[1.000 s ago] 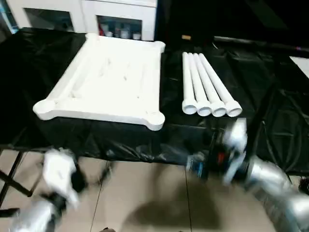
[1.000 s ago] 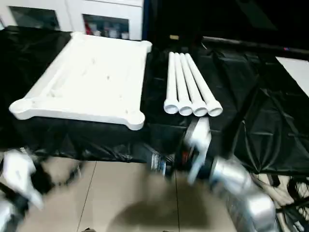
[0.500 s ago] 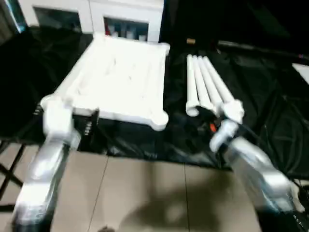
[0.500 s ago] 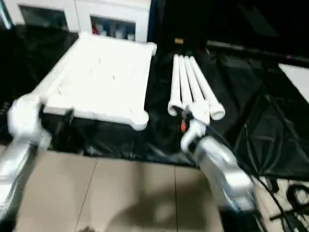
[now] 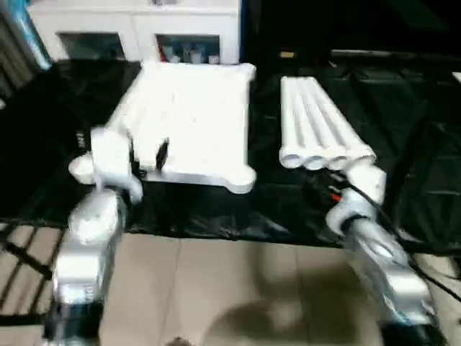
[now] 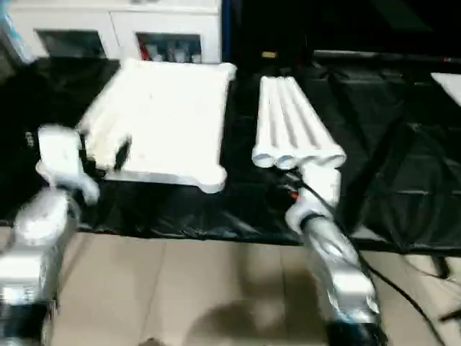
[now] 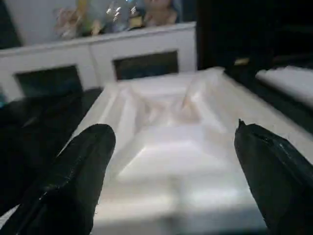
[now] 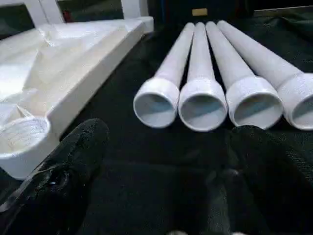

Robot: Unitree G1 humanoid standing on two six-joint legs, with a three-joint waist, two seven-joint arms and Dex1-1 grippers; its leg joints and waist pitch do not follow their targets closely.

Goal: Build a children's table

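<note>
The white table top (image 5: 194, 108) lies ribbed side up on the black-covered bench, with round sockets at its corners. To its right, four white tube legs (image 5: 317, 126) lie side by side, flared ends toward me. My left gripper (image 5: 126, 148) is open at the top's near left corner; in the left wrist view its fingers (image 7: 68, 181) stand wide apart with the top (image 7: 166, 112) ahead. My right gripper (image 5: 320, 189) is open just short of the leg ends; the right wrist view shows the leg openings (image 8: 203, 103) and a corner socket (image 8: 19, 134) ahead.
A black sheet (image 5: 410, 122) covers the bench, whose front edge runs just in front of both grippers. A white cabinet with glass doors (image 5: 137, 32) stands behind. Tiled floor (image 5: 216, 288) lies below, with bench struts (image 5: 18, 245) at the left.
Both arms have reached forward: the left gripper up to the top's near left corner, the right gripper down to the leg ends. The camera has also shifted.
</note>
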